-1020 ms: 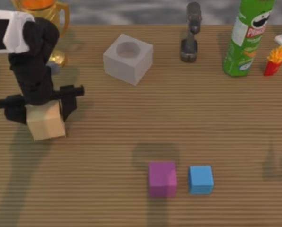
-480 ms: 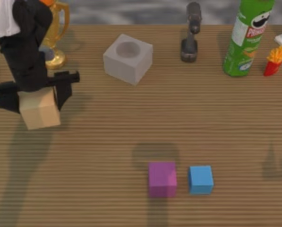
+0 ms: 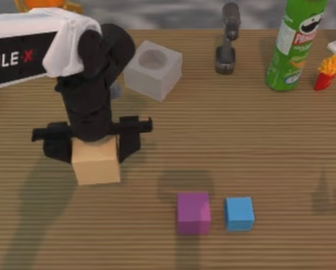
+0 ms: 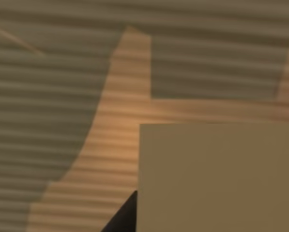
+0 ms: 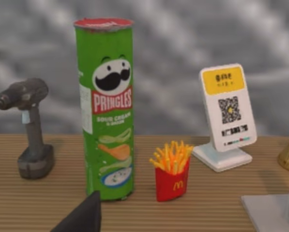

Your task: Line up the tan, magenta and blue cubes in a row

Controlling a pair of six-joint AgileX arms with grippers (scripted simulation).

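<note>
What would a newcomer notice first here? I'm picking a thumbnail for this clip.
The left gripper draws the eye first: its black body hangs over the table's left half, clamped on the tan cube. Next come the magenta cube and blue cube, side by side near the front edge. At the far right stands a tall green Pringles can.

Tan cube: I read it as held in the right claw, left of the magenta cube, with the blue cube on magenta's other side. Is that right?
Not quite. The top view shows the left claw, not the right, shut on the tan cube. The rest holds: it is left of the magenta cube, with the blue cube on magenta's other side.
</note>
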